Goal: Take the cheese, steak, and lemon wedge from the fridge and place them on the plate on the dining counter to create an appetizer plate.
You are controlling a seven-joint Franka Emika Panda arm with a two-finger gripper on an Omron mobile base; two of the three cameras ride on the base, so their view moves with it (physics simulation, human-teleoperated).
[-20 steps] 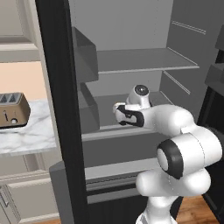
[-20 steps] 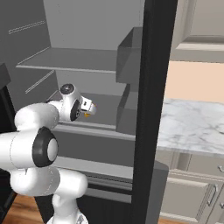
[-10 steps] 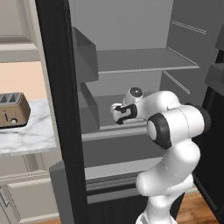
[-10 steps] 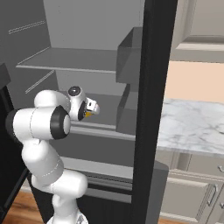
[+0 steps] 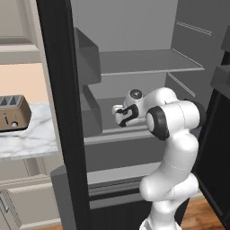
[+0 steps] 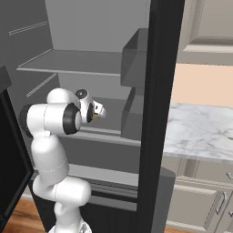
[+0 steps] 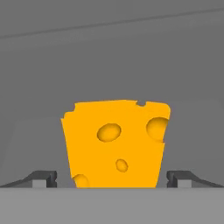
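Note:
The cheese (image 7: 114, 144), an orange-yellow wedge with holes, stands on the grey fridge shelf (image 7: 35, 144) close in front of the hand. My gripper (image 7: 112, 178) is open, and the wedge sits between the two fingertips (image 7: 43, 177) with a gap on each side. From the left base view, the gripper (image 5: 120, 116) reaches over the middle shelf (image 5: 108, 128) of the fridge (image 5: 63, 112). In the right base view the hand (image 6: 98, 111) hovers over that same shelf (image 6: 113, 132). The steak, lemon wedge, plate and dining counter are out of view.
Grey door bins (image 5: 87, 60) hang on the fridge's left side, close to the hand. An upper shelf (image 5: 148, 60) spans above my arm. A toaster (image 5: 13, 112) stands on the marble wall counter (image 5: 27, 143). The dark fridge door (image 5: 218, 134) is to the right.
My arm has folded upward and pushed the hand deeper over the middle shelf, a little to the left in the left base view. The jaws have stayed wide.

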